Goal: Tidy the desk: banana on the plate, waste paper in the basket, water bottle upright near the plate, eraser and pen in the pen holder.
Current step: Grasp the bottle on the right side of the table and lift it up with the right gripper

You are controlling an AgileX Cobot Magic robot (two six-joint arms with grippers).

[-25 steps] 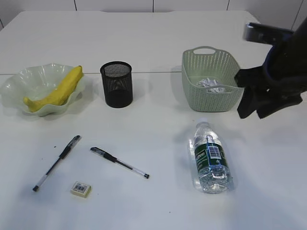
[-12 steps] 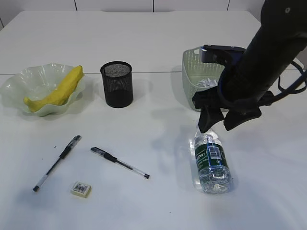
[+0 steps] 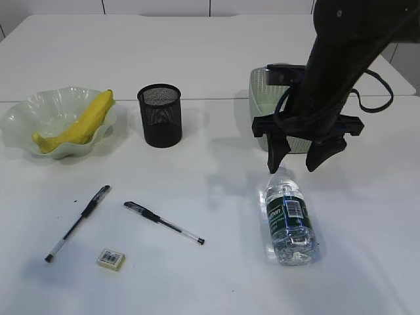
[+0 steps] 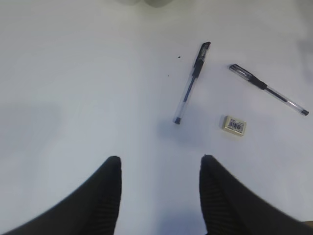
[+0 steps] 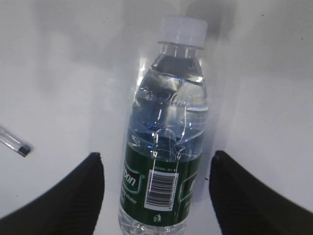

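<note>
The water bottle lies on its side, cap toward the basket. My right gripper hovers open just above its cap end. In the right wrist view the bottle lies between the spread fingers of that gripper, untouched. The banana rests on the pale green plate. Two pens and the eraser lie on the table at front left. My left gripper is open over bare table, short of a pen and the eraser. The waste paper is hidden behind my right arm.
The black mesh pen holder stands upright between plate and basket. The green basket is mostly covered by my right arm. A second pen shows at the left wrist view's right, and a pen tip at the right wrist view's left edge.
My right arm has swung from the right of the basket leftward and forward to above the bottle's cap end, its jaws spreading wider. Nothing on the table has moved.
</note>
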